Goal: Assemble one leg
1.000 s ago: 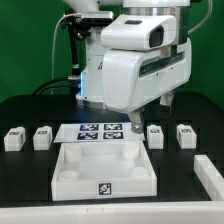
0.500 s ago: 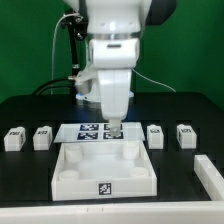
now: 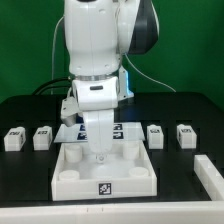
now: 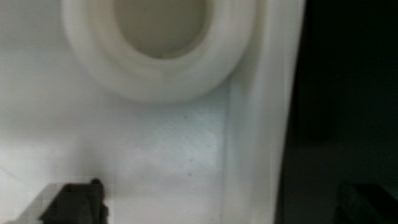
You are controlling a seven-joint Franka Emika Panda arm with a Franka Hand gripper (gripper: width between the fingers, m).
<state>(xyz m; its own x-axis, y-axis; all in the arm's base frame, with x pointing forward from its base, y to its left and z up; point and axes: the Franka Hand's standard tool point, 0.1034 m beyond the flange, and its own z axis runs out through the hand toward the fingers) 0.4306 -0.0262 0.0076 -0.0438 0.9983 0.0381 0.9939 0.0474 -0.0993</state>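
Wrist view: gripper [image 4: 226, 203] wide, empty, above the panel [image 4: 178, 130]; lower it and you may strike it. Legs [image 3: 43, 136] lie untouched left, right.

Colour-wise it's pretty stark: black table [image 3: 25, 195], flat green wall [image 3: 195, 50] behind it. The arm [image 3: 95, 40] is glossy white with a black patch up top. The four legs [image 3: 13, 139] [image 3: 43, 137] [image 3: 156, 135] [image 3: 186, 134] are white, each with a black-and-white square tag. There's the same tag pattern on the white panel [image 3: 70, 180] and across the white marker board [image 3: 128, 130]. The gripper [image 4: 222, 205] has black fingers [image 4: 75, 203].
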